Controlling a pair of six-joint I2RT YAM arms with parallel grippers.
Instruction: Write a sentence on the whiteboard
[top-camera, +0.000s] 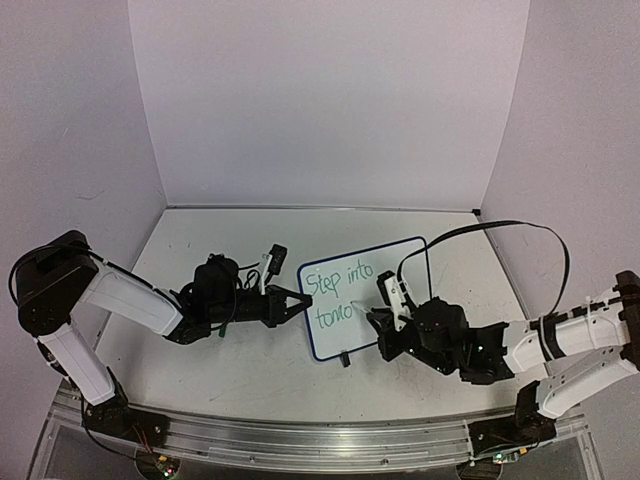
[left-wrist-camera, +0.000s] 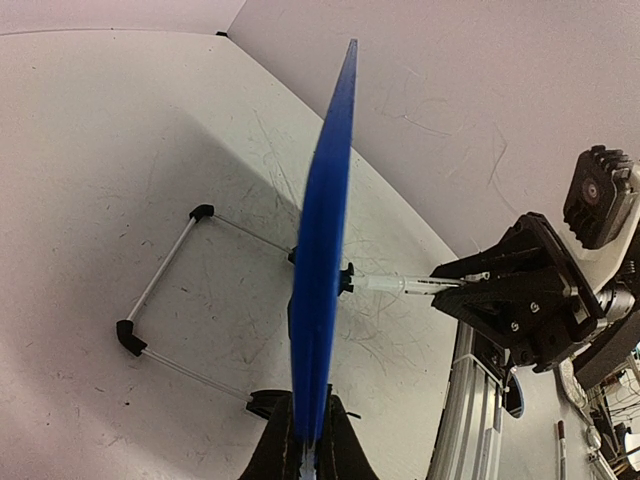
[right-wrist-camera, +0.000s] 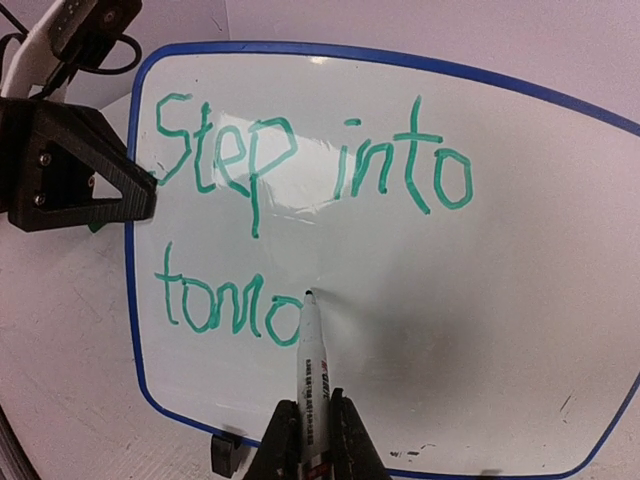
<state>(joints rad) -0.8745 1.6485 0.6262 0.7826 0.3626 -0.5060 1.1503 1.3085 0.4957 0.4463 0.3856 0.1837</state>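
Note:
The whiteboard (top-camera: 395, 300) stands tilted at mid-table, white with a dark blue rim. My left gripper (top-camera: 300, 300) is shut on its left edge; in the left wrist view the board shows edge-on as a blue blade (left-wrist-camera: 325, 220) pinched in my left gripper (left-wrist-camera: 308, 400). The sentence (right-wrist-camera: 300, 165) in green reads "Step into", with "tomo" (right-wrist-camera: 225, 305) below. My right gripper (right-wrist-camera: 312, 402) is shut on a white marker (right-wrist-camera: 312, 360) whose tip touches the board just right of the last "o". In the top view the right gripper (top-camera: 374, 319) sits at the board's lower middle.
A wire stand with black corners (left-wrist-camera: 165, 290) rests on the scuffed tabletop behind the board. A black foot (right-wrist-camera: 225, 455) is under the board's lower edge. A black cable (top-camera: 490, 228) loops over the right arm. White walls enclose the table; an aluminium rail (top-camera: 320, 440) runs along the near edge.

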